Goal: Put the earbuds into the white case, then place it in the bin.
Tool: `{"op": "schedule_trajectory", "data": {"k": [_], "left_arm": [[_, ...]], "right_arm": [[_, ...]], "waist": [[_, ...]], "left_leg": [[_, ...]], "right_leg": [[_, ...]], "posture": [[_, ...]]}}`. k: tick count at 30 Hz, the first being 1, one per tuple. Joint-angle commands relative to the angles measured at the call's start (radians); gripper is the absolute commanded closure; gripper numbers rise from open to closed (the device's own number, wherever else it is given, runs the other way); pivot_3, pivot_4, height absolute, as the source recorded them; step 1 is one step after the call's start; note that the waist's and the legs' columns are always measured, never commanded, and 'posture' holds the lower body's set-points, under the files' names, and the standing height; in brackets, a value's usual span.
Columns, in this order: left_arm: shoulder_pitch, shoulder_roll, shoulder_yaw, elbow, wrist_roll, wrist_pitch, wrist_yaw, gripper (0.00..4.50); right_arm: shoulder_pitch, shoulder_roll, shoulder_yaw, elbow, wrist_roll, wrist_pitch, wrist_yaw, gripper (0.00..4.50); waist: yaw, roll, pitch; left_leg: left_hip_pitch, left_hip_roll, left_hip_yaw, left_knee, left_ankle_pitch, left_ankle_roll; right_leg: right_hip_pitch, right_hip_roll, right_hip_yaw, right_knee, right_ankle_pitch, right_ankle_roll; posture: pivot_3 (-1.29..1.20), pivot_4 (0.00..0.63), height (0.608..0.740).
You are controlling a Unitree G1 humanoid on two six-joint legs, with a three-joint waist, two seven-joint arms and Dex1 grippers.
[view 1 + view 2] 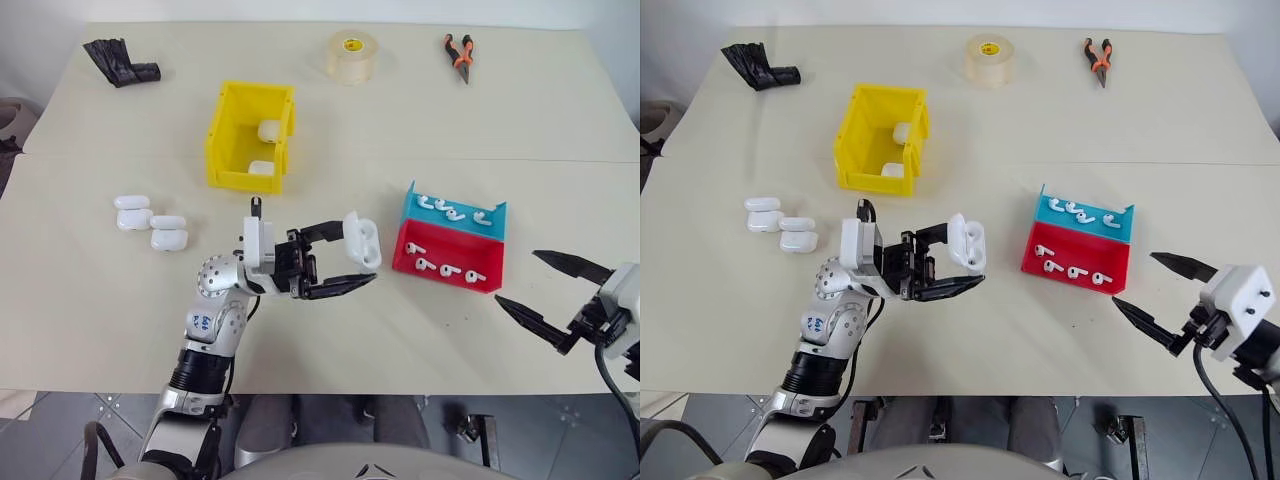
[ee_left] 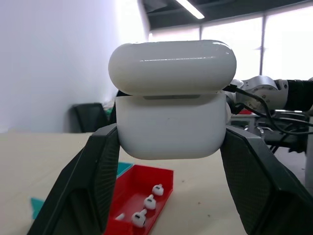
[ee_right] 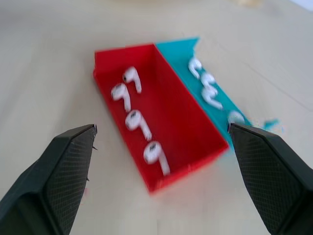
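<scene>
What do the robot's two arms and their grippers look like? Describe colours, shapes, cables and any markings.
Left arm: silver-grey rounded joints, a round perforated cap, small blue markings on one segment, a black ribbed collar lower down, a white block at the wrist. Left gripper: two black tapered fingers with cross-hatched pads. Right gripper: two black pointed fingers on a white boxy wrist, with a black cable trailing below.

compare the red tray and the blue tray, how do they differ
The red tray lies nearer the robot; the blue tray lies behind it, nearer the yellow bin's side of the table. They differ in colour, red against blue. Both are shallow open trays, set side by side and touching along their long walls, and each holds four white earbuds.
</scene>
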Motion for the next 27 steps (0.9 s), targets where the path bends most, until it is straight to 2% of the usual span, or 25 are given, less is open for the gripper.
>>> {"op": "schedule_trajectory", "data": {"k": [1, 6, 11, 16, 19, 23, 27], "left_arm": [[-0.018, -0.008, -0.028, 0.013, 0.007, -0.035, -0.036, 1.54], [-0.036, -0.007, -0.038, 0.036, 0.033, -0.063, -0.035, 1.54], [-0.048, -0.001, -0.036, 0.029, 0.031, -0.064, -0.026, 1.54], [-0.049, 0.005, -0.041, 0.029, 0.034, -0.064, -0.022, 1.54], [-0.043, 0.005, -0.043, 0.021, 0.037, -0.061, -0.012, 1.54], [-0.023, 0.013, -0.055, -0.006, 0.033, -0.039, -0.003, 1.54], [-0.015, 0.014, -0.065, -0.012, 0.025, -0.027, -0.007, 1.54]], "right_arm": [[0.062, -0.011, -0.072, -0.089, -0.02, 0.077, -0.062, 0.0], [0.072, -0.094, -0.053, -0.114, -0.066, 0.215, -0.095, 0.0], [-0.079, -0.247, 0.049, -0.107, -0.028, 0.393, -0.081, 0.0], [-0.297, -0.433, 0.264, -0.109, -0.012, 0.568, -0.046, 0.0], [-0.433, -0.502, 0.404, -0.079, -0.023, 0.608, 0.0, 0.0], [-0.643, -0.515, 0.619, 0.023, -0.118, 0.603, 0.04, 0.0], [-0.727, -0.513, 0.743, 0.096, -0.219, 0.547, 0.08, 0.0]], "waist": [[-0.002, 0.0, 0.0], [-0.006, 0.0, 0.0], [-0.01, 0.0, 0.0], [-0.007, 0.0, 0.0], [-0.005, 0.0, 0.0], [-0.007, 0.0, 0.001], [-0.007, 0.0, 0.001]], "left_leg": [[0.0, 0.0, 0.0, 0.0, 0.0, 0.0], [0.0, 0.0, -0.001, 0.0, 0.0, 0.0], [0.0, 0.0, -0.002, 0.001, 0.0, 0.0], [-0.001, 0.0, -0.003, 0.002, 0.0, 0.0], [-0.005, 0.0, -0.006, 0.005, -0.001, 0.001], [-0.008, 0.0, -0.007, 0.007, -0.001, 0.002], [-0.01, 0.0, -0.008, 0.008, -0.001, 0.002]], "right_leg": [[0.0, 0.0, 0.0, 0.0, 0.0, 0.0], [0.0, 0.0, 0.0, 0.0, 0.0, 0.0], [0.0, 0.0, 0.0, 0.0, 0.0, 0.0], [0.0, 0.0, -0.001, 0.0, 0.0, 0.0], [0.0, 0.0, -0.003, -0.001, 0.0, 0.0], [-0.001, -0.001, -0.004, -0.001, 0.0, 0.001], [-0.002, -0.001, -0.005, -0.002, 0.001, 0.001]], "posture": [[0.0, 0.15, 0.74], [0.0, 0.15, 0.74], [0.0, 0.15, 0.74], [0.0, 0.15, 0.74], [0.0, 0.15, 0.74], [0.0, 0.15, 0.74], [0.0, 0.15, 0.74]]}}
